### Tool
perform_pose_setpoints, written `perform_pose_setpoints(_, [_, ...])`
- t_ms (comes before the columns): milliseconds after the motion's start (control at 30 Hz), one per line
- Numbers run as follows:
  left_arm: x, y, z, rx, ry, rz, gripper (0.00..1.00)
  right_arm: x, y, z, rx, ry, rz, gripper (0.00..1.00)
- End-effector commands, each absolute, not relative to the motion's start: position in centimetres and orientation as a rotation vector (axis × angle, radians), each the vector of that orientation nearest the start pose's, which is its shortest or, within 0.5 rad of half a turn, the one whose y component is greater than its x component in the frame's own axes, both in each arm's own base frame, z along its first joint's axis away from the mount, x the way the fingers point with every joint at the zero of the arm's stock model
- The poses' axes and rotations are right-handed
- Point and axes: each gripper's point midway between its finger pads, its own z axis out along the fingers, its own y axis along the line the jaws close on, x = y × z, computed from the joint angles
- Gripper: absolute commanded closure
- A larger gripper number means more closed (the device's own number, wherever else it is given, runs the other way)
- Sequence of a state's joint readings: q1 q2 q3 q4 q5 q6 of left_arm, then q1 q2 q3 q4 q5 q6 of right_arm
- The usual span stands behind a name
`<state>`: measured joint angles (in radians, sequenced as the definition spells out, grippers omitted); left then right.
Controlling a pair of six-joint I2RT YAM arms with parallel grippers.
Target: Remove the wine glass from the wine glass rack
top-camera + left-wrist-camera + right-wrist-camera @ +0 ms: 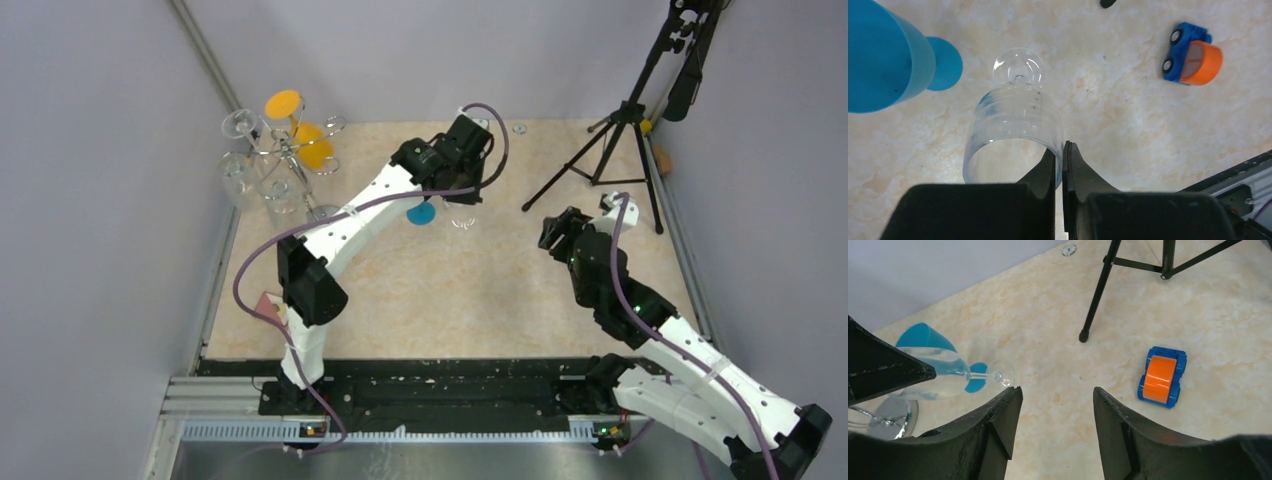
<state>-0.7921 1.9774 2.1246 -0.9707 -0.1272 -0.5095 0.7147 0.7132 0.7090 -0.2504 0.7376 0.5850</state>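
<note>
The left tool [1063, 150] pinches the rim of the clear wine glass [1013, 112] over the far middle of the counter [1128, 115], well right of the wine glass rack [285, 160]. The right tool [1057, 395] hangs spread.

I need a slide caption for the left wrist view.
Left end effector pinches the clear wine glass by its rim; blue glass and toy car nearby.
</note>
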Motion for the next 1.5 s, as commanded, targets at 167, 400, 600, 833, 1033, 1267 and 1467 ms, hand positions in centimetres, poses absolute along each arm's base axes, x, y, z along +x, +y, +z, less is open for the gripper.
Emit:
perform_pose_setpoints(167, [37.7,-35.0,23.4,0.437,2.358,-0.298,1.00,25.6,8.2,24.9,0.344,1.788,0.148,0.43])
perform_pose_setpoints(400, [39.4,-35.4,22.8,0.525,2.318,-0.281,1.00,25.7,8.2,25.1,0.337,1.791,0.139,0.44])
perform_pose_setpoints(600, [41.0,-35.4,22.9,0.525,2.295,-0.342,1.00,25.9,9.0,25.0,0.314,1.809,0.161,0.44])
perform_pose_setpoints(833, [41.0,-35.5,21.7,0.520,2.343,-0.393,1.00,26.1,9.1,25.2,0.314,1.805,0.161,0.44])
perform_pose_setpoints(1033, [41.0,-36.4,20.8,0.515,2.365,-0.442,1.00,26.2,9.4,25.0,0.313,1.812,0.164,0.44])
perform_pose_setpoints(1267, [41.5,-36.4,20.6,0.498,2.369,-0.458,0.92,26.3,9.6,24.7,0.319,1.819,0.174,0.44])
perform_pose_setpoints(1467, [42.6,-35.9,20.9,0.469,2.357,-0.446,0.79,26.3,9.7,24.5,0.325,1.823,0.178,0.44])
